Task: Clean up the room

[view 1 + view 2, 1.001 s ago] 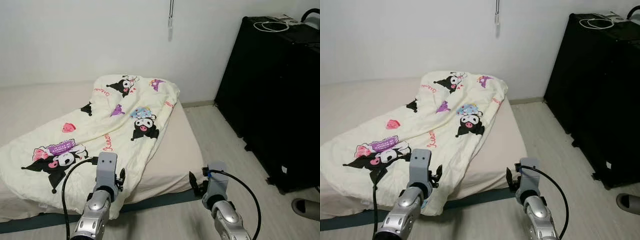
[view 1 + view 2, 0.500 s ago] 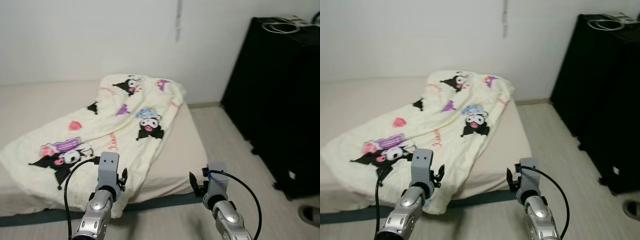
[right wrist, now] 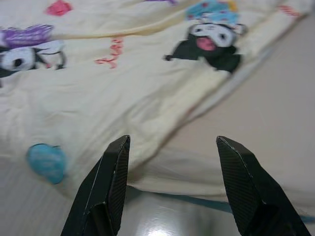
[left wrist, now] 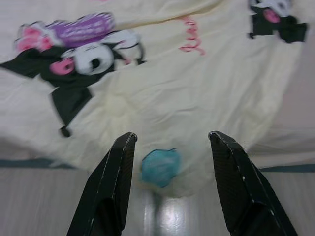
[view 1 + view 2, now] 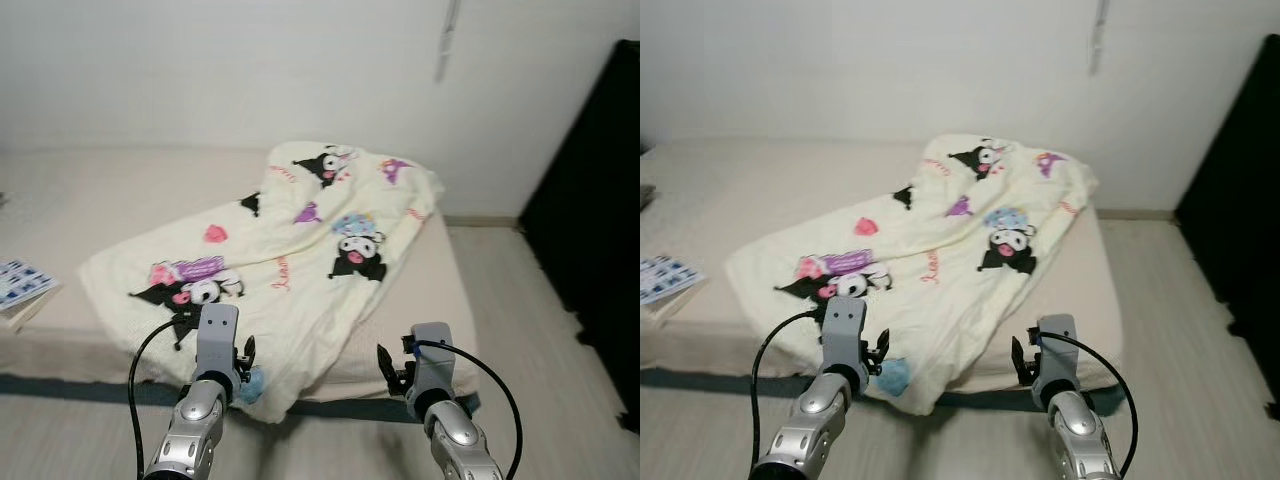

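Cream cartoon-print blanket [image 5: 300, 250] lies rumpled across the low mattress [image 5: 100, 200], its lower corner drooping over the front edge toward the floor [image 5: 520, 300]. A small teal patch [image 4: 160, 166] shows at that hanging corner. Left gripper [image 4: 170, 162] hovers just before it, fingers spread apart, holding nothing. Right gripper [image 3: 170, 167] hangs beside the blanket's edge, fingers likewise apart. A printed book [image 5: 18, 288] rests at the mattress's far left
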`<state>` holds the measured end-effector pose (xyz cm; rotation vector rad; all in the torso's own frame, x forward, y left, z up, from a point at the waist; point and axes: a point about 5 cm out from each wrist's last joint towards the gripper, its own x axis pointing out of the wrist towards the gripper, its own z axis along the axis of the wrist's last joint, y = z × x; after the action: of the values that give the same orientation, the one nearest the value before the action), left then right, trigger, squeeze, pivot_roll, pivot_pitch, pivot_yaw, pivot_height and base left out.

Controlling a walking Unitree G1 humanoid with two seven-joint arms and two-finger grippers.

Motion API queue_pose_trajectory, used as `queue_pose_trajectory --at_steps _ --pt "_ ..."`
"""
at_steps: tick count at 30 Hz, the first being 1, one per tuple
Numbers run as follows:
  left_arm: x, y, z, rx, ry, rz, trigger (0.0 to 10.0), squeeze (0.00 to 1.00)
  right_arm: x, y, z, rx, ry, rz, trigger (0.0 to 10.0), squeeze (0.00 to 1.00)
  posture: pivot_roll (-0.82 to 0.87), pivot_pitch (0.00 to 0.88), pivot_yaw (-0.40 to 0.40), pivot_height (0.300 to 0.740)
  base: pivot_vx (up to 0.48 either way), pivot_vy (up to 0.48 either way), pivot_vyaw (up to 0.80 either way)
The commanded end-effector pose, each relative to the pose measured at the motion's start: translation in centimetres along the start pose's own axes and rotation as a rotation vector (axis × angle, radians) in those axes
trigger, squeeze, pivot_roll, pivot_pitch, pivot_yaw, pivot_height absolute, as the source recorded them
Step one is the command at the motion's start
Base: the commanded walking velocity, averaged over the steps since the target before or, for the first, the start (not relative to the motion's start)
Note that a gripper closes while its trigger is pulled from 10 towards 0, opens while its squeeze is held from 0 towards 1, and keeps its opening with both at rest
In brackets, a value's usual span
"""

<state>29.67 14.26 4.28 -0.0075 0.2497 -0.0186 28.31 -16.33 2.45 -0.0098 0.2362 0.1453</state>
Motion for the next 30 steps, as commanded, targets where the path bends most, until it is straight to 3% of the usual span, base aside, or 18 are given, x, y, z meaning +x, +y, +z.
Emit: queue_pose_trajectory --at_steps 1,8,11,30 --pt "-0.16 0.21 -0.3 0.019 0.014 -0.002 10.0 0.0 -0.2 0.25 -0.42 0.006 0.009 0.006 10.0 0.0 0.03 0.117 0.003 0.74 0.0 0.0 0.8" --pt "-0.16 0.07 -0.35 0.017 0.016 -0.018 10.0 0.0 -0.23 0.13 -0.28 0.008 -0.004 -0.001 10.0 0.0 0.03 0.113 0.006 0.74 0.0 0.0 0.7" --pt "-0.12 -0.06 -0.29 0.013 0.017 -0.035 10.0 0.0 -0.29 -0.11 -0.3 0.052 -0.008 -0.027 10.0 0.0 0.03 0.106 0.012 0.74 0.0 0.0 0.0" --pt "-0.11 -0.41 0.05 0.015 -0.011 -0.073 10.0 0.0 -0.39 -0.11 -0.34 0.063 -0.015 -0.033 10.0 0.0 0.03 0.109 0.019 0.74 0.0 0.0 0.0"
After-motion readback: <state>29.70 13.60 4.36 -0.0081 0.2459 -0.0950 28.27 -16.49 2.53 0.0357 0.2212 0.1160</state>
